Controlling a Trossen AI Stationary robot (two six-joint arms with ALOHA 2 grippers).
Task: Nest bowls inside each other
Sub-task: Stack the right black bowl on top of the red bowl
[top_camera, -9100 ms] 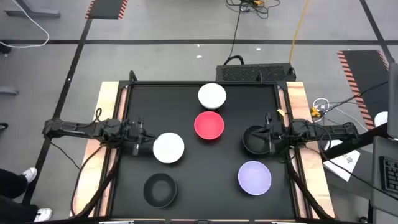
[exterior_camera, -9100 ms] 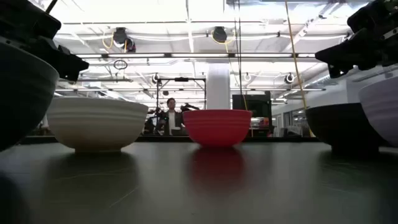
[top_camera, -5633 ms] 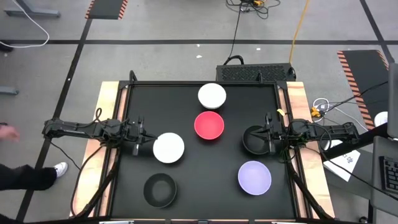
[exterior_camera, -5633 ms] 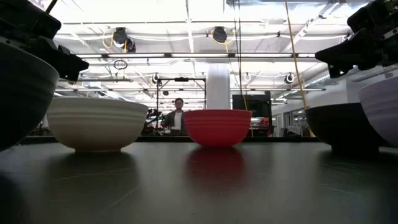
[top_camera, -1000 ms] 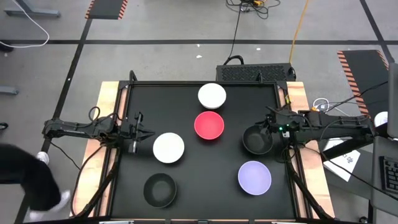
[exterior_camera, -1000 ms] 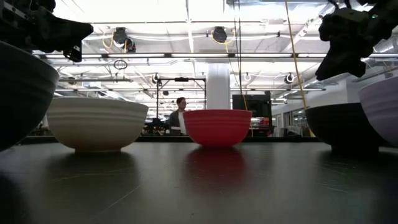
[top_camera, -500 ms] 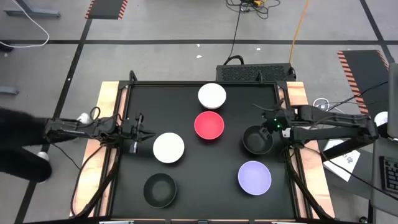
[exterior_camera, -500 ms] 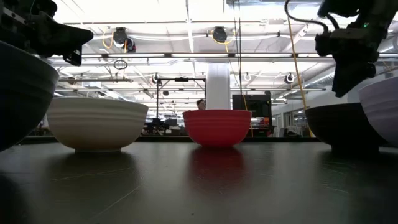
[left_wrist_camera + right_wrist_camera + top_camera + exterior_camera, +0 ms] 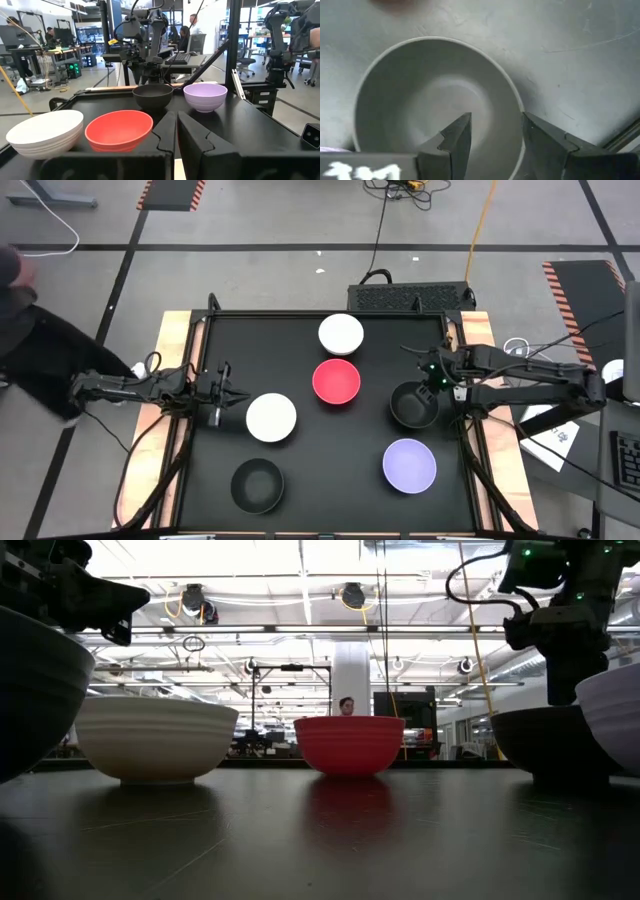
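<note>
Six round, ridged bowls are set upright (mouths up) apart on the black surface (image 9: 300, 480). The right gripper (image 9: 495, 132) is held released above the black bowl (image 9: 414, 406) near the right edge. The left gripper (image 9: 232, 394) is clenched empty beside a white bowl (image 9: 271, 418).

1. I'm working in a robotics lab, a big open industrial hall: white ceiling beams and strip lights (image 9: 300, 560) run overhead.
2. My table (image 9: 370, 450) is a black mat on a plywood frame, standing on grey concrete floor (image 9: 260, 270) with black lines.
3. Striped hazard tape (image 9: 172, 192) marks the floor, and cables (image 9: 380, 230) trail across it.
4. Past the table I see another robot arm (image 9: 145, 30) on a stand, desks with monitors (image 9: 15, 35), office chairs (image 9: 245, 62).
5. People sit and stand at the far desks; one person (image 9: 40, 350) passes beside my table.
</note>
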